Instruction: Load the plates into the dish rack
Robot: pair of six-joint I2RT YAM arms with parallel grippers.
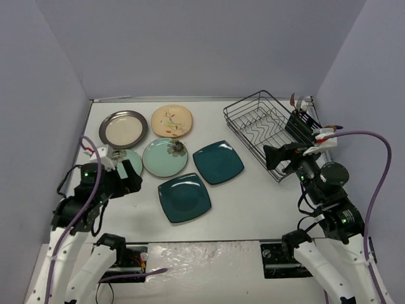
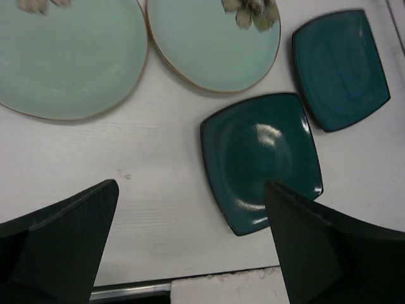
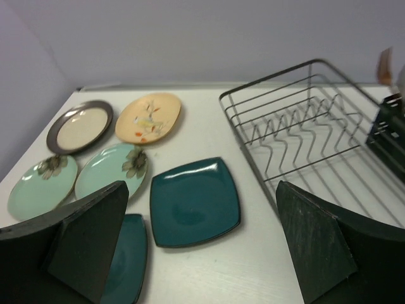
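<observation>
Your left gripper (image 2: 190,190) hangs spread and empty over the table (image 2: 158,158); a teal plate (image 2: 259,158) lies flat just by its right finger; your right gripper (image 3: 202,190) is spread too, holding nothing; the plates (image 3: 149,117) lie flat ahead-left of it, the rack (image 3: 304,126) ahead-right.

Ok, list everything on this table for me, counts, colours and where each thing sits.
Teal square plates: two, dark teal, table centre, second one further back-right.
Mint round plates: two, mint with dark flower, left of centre.
Floral plate: one, cream, back left.
Grey-rimmed plate: one, cream, left of the floral plate.
Dish rack: one, black wire, back right, no plates inside.
Cutlery caddy: one, black, rack's right end.
Table: one, white.
Left claw: one, black, open, empty, near left.
Right claw: one, black, open, empty, beside the rack.
</observation>
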